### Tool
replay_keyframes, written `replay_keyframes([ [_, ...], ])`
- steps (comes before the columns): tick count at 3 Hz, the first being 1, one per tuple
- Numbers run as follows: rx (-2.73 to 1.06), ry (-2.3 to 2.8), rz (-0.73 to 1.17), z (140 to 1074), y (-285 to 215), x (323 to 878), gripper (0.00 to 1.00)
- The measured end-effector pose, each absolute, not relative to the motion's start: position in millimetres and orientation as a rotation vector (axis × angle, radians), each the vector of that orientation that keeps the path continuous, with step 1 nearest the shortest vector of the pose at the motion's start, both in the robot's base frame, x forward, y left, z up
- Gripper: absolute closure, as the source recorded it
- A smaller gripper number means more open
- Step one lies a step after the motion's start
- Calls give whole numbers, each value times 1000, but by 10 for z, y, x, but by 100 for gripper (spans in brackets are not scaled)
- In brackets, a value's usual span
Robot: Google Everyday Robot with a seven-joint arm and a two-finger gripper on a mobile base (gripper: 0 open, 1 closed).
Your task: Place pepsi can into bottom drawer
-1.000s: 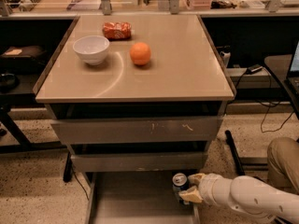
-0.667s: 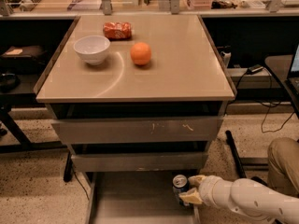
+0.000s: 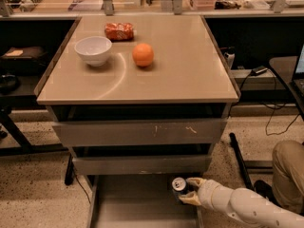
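Note:
The pepsi can [image 3: 178,186] is upright, its silver top showing, over the right rear part of the bottom drawer [image 3: 137,203], which is pulled out and shows a plain grey floor. My gripper [image 3: 187,190] reaches in from the lower right on a white arm, and its cream fingers are closed around the can from the right side. I cannot tell whether the can rests on the drawer floor or hangs just above it.
On the cabinet top stand a white bowl [image 3: 93,50], an orange [image 3: 143,54] and a red-orange snack bag [image 3: 119,31]. The two upper drawers [image 3: 137,133] are closed above the can. A person's leg [image 3: 288,175] and cables lie on the floor at right.
The gripper and can have shifted slightly left and forward over the drawer; otherwise nothing has visibly changed.

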State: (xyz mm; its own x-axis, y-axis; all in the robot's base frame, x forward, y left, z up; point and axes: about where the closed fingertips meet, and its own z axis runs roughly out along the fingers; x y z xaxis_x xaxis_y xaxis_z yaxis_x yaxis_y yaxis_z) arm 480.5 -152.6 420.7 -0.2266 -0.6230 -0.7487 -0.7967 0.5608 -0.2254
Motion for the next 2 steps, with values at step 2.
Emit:
replay_keyframes([
  [2, -1200, 1853, 196, 3932, -1455, 4948, 100],
])
